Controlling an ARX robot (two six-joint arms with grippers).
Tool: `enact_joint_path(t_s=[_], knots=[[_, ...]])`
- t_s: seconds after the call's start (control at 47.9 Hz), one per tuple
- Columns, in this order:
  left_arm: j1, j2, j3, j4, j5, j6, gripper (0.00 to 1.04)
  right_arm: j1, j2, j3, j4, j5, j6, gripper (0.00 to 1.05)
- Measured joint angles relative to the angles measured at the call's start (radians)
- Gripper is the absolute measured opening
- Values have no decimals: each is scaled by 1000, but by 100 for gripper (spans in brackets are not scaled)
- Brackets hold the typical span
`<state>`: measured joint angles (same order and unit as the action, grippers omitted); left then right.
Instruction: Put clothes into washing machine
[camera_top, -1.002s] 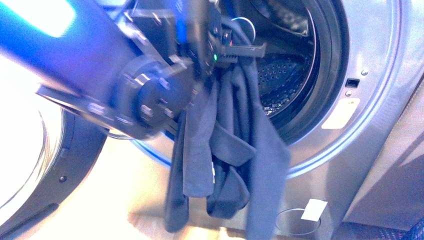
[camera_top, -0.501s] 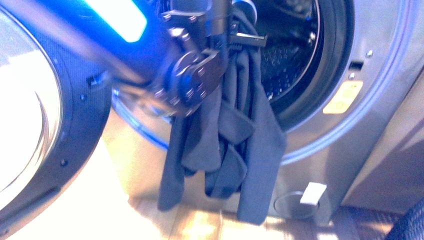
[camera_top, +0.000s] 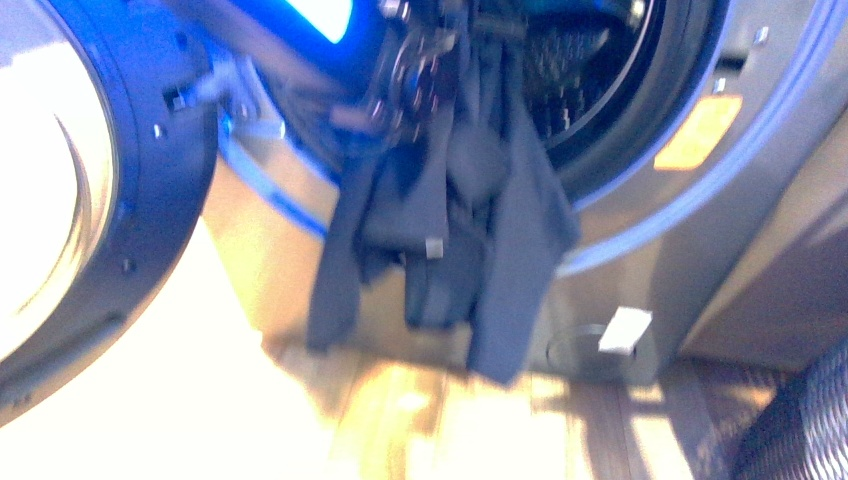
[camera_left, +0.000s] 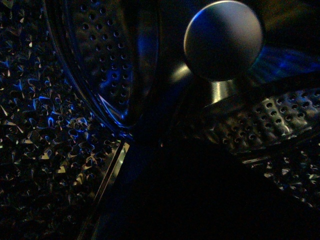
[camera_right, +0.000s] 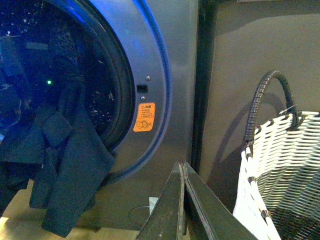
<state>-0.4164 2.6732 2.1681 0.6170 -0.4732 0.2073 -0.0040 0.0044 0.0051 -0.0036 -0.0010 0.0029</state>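
The clothes (camera_top: 470, 220), a dark blue-grey garment, hang in limp folds over the lower lip of the washing machine (camera_top: 690, 230) porthole and down its front. My left gripper (camera_top: 492, 22) is shut on their top end just inside the opening, blurred and partly cut off by the frame. Its wrist view shows the perforated steel drum (camera_left: 55, 125) and a round hub (camera_left: 223, 40); the part near the jaws is dark. From the right wrist I see the clothes (camera_right: 70, 165) draped out of the porthole. My right gripper (camera_right: 182, 167) is shut and empty, away from the machine's front.
The dark grey door (camera_top: 150, 170) stands swung open at the left. An orange-yellow sticker (camera_top: 697, 132) is beside the porthole, and a white tag (camera_top: 625, 328) hangs at the round lower flap. A dark grey wicker basket (camera_right: 285, 165) with a white lining and a dark handle stands right of the machine.
My left arm has risen and reached further into the porthole, while the clothes hang much as before. The view has shifted, so the open door shows more.
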Motion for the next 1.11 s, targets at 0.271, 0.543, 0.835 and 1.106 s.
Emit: enact_joint_path(t_s=[0.271, 0.543, 0.835, 1.106], knots=[[42, 286, 537, -301, -19, 2, 7, 0, 0, 0, 0, 0, 0, 2], [75, 303, 685, -416, -76, -10, 7, 0, 0, 0, 0, 0, 0, 2], [79, 303, 718, -626, -79, -71, 7, 0, 0, 0, 0, 0, 0, 2], [79, 304, 721, -781, 0, -88, 7, 0, 0, 0, 0, 0, 0, 2]])
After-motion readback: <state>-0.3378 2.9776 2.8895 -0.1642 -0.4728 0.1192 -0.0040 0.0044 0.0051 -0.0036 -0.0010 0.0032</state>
